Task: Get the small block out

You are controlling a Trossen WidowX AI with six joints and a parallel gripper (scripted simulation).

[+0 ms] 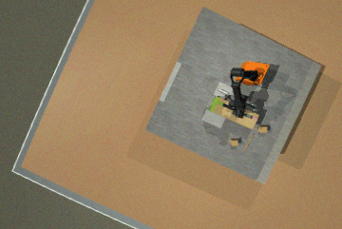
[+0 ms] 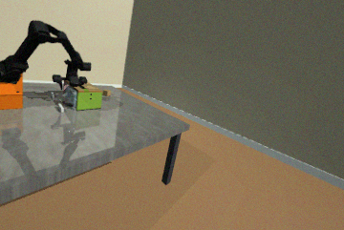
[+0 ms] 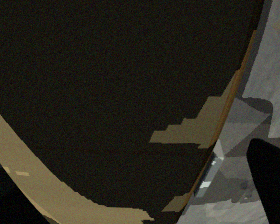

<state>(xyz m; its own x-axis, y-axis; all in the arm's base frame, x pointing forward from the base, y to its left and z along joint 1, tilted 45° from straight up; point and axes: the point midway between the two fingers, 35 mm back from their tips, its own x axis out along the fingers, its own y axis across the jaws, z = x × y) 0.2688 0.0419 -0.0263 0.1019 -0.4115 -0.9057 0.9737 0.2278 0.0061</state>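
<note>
The box [image 1: 248, 120] [image 2: 89, 100] has a wooden top and a green end, and stands upright on the grey table [image 1: 190, 60] [image 2: 143, 122]. Its clear front shows as a thin glassy strip at the top's edge in the wrist view. The small block cannot be made out in any view; the box top and the arm hide the shelf. My gripper [image 1: 239, 111] [image 2: 70, 86] is open and empty, low over the box top near its clear-front side. In the wrist view the dark, shadowed box top fills most of the picture, with one black finger at the right over the table.
Two tan blocks [image 1: 235, 143] [image 1: 262, 129] and a thin wooden stick [image 1: 249, 142] lie behind the box. A light grey flat piece [image 1: 214, 118] is by the green end. A small white piece [image 1: 223, 91] [image 2: 61, 108] lies on the front side. The orange arm base [image 1: 258, 69] [image 2: 11, 98] stands beyond.
</note>
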